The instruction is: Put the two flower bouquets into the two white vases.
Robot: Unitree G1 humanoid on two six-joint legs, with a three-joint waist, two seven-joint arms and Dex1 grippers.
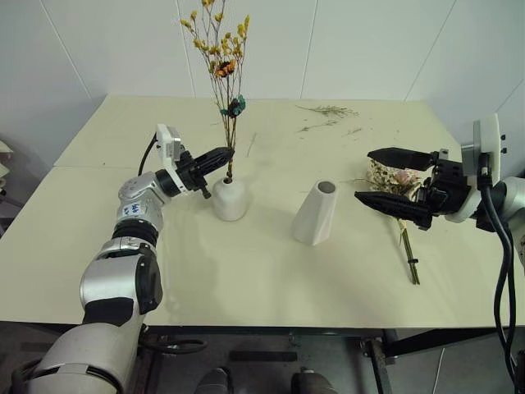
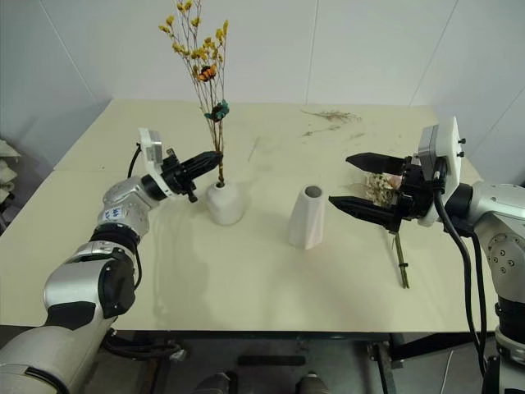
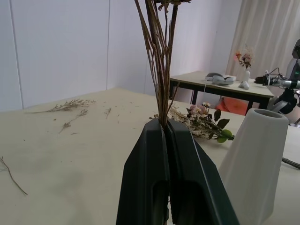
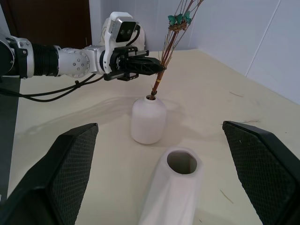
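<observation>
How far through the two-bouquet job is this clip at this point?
About halfway. The dried yellow sprig has its stems in the round vase, with the left end effector shut on them. The rose bouquet lies on the table; the tall vase is empty, right end effector open.

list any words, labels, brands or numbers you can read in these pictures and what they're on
No text here can be read.
A small blue and white sticker on the left forearm: print too small to read.
The round vase, the tall vase, the table and the wall: no writing on them.
The left hand, the right hand and their cameras: no legible marking.
</observation>
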